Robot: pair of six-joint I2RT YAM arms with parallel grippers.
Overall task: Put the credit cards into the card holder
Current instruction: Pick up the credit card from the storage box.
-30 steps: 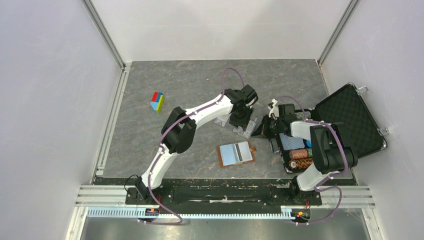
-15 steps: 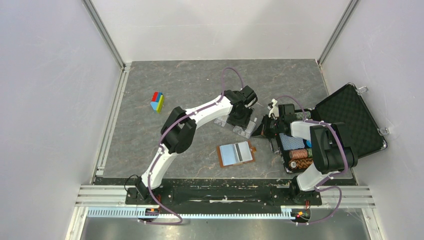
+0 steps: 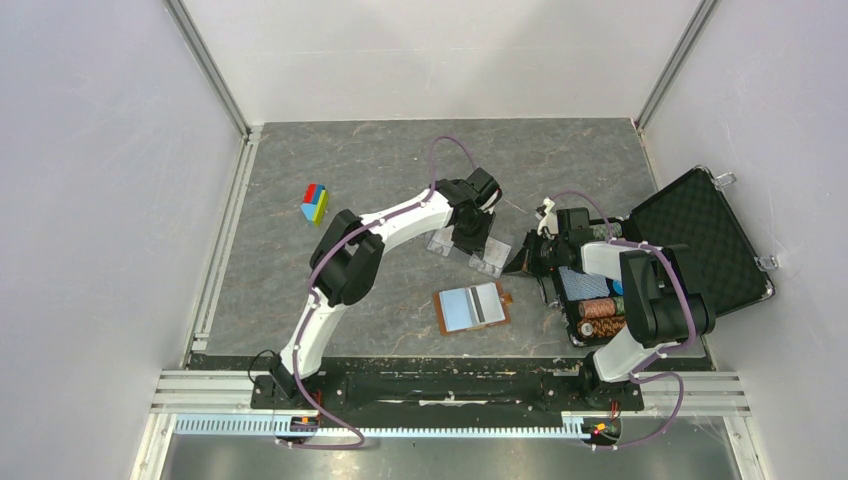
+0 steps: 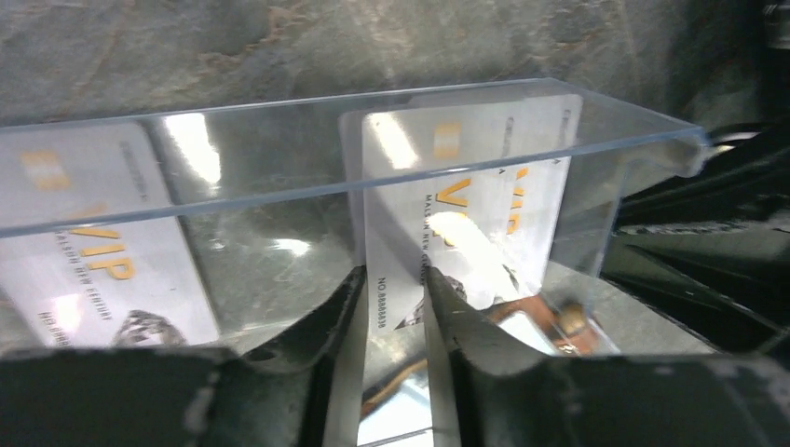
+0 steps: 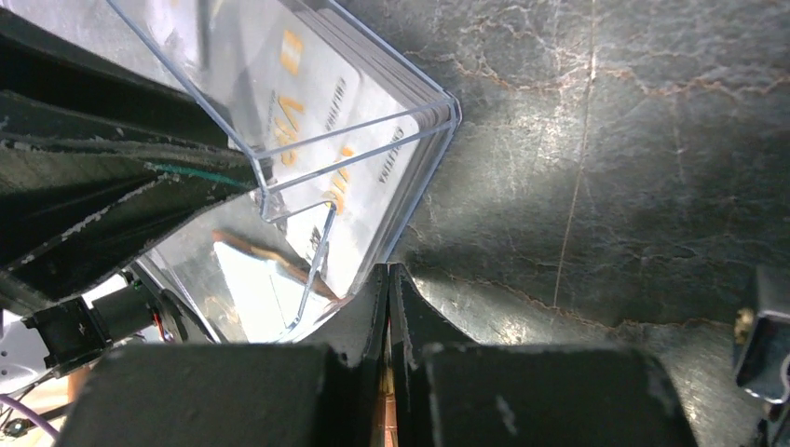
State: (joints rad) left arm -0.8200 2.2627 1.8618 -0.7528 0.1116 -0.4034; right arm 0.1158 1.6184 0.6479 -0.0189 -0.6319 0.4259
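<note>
The clear plastic tray lies mid-table with pale VIP credit cards standing in it; another card shows at the left. My left gripper is down at the tray, and in its wrist view the gripper stands narrowly open with a card seen through the gap. The brown card holder lies open in front of the tray with a pale card on it. My right gripper is shut, and in its wrist view its tips are against the tray's corner.
A big black foam-lined case stands open at the right, with poker chips in its near half. A small coloured block lies at the left. Grey walls close in the table on three sides.
My left gripper has shifted a little to the left and back along the tray. The right arm, the card holder and the case have not moved.
</note>
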